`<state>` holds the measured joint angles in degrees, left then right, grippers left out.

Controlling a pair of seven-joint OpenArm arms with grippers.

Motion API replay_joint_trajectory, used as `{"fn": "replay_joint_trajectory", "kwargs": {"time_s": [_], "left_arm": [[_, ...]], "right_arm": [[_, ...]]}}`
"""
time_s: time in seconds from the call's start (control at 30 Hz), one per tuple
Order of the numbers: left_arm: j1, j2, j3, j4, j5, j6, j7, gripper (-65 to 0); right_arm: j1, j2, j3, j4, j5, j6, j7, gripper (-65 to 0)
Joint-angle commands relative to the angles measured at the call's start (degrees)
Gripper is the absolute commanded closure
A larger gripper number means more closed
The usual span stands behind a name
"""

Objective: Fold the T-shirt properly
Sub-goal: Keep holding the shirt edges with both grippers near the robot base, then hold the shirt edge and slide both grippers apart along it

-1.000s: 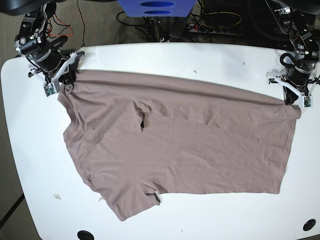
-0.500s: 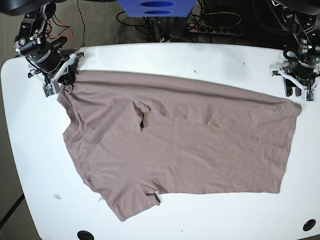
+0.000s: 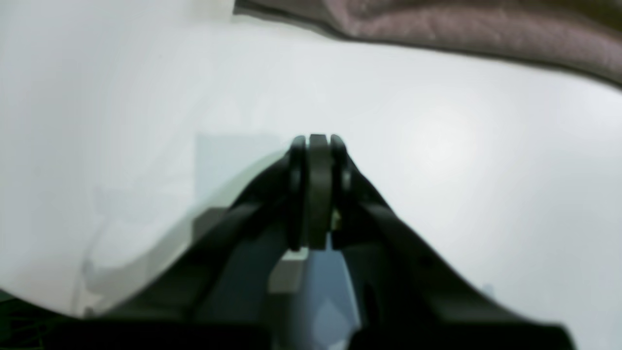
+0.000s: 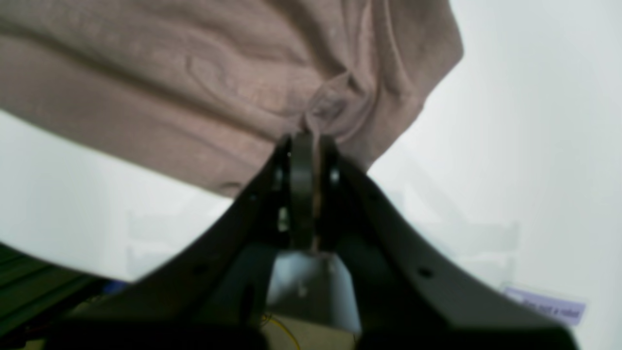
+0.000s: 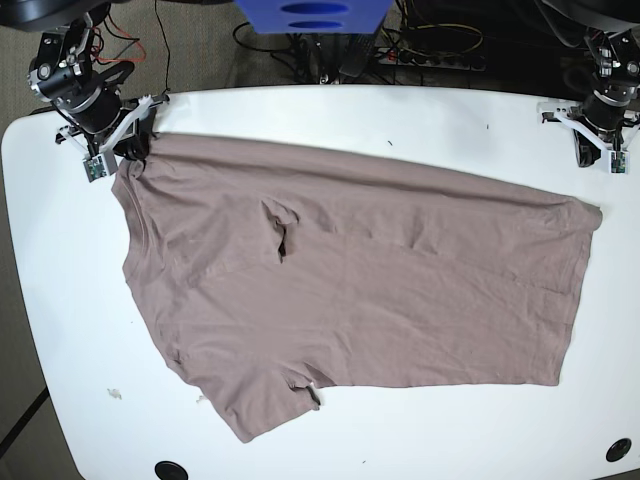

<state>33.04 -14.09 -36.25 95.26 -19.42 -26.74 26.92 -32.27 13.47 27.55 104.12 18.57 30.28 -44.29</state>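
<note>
The shirt lies spread flat on the table, wrinkled, its top edge running between the two grippers. One corner is bunched up and pinched in the right gripper, whose jaws are clamped on the fabric, the rest draping away ahead of it. The left gripper has its jaws pressed together on nothing; it sits over bare table, the shirt's edge lying ahead of it and apart from the tips.
</note>
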Motion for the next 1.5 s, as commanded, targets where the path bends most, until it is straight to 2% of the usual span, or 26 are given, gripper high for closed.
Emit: {"fn": "replay_joint_trajectory", "kwargs": {"time_s": [0.0,0.23,0.33,0.37,0.4,0.5,0.87,1.2,1.3,1.47], "left_arm": [[2.86,-0.04,0.15,-0.24,1.76,-0.44,3.26,0.0],[2.55,-0.05,-0.07,1.61,1.45,0.05,2.49,-0.8],[0.19,-0.07,-0.97,3.49,0.87,0.65,1.98,-5.9],[-0.71,0.00,-1.37,3.80,0.79,0.70,1.95,-10.1],[1.12,3.58,-0.63,2.80,1.00,1.12,2.14,-6.0],[1.12,5.08,-0.63,2.89,1.18,1.12,2.14,-6.0],[1.03,7.10,-0.72,5.53,3.29,1.12,1.96,-6.0],[1.03,9.47,-5.46,13.00,3.20,0.94,2.05,-6.6],[1.20,9.47,-5.46,13.79,3.20,0.85,2.05,-11.2],[1.20,9.38,-5.55,13.79,3.20,0.85,1.87,-25.4]], "right_arm": [[-1.84,0.54,-0.19,0.07,-2.06,0.06,-4.08,-0.6],[-1.31,0.50,-0.36,0.06,-2.01,-0.27,-4.23,-0.4],[-0.46,0.46,-0.47,0.19,-2.00,-0.38,-4.19,-0.2],[-0.30,0.45,-0.47,0.21,-1.96,-0.38,-4.24,-0.2],[1.02,-2.35,-1.13,0.81,0.55,-0.52,-1.64,-1.3],[1.02,-2.35,-1.13,0.81,0.55,-0.52,-1.64,-1.1],[1.02,-2.35,-1.05,2.39,0.55,-0.52,-1.64,-1.1],[1.02,-2.27,-0.96,9.42,0.55,-0.52,-1.64,-1.6],[1.02,-2.27,-0.87,9.86,0.55,-0.52,-1.64,-1.9],[0.93,-2.27,-0.78,10.57,0.55,-0.52,-1.73,-2.1]]}}
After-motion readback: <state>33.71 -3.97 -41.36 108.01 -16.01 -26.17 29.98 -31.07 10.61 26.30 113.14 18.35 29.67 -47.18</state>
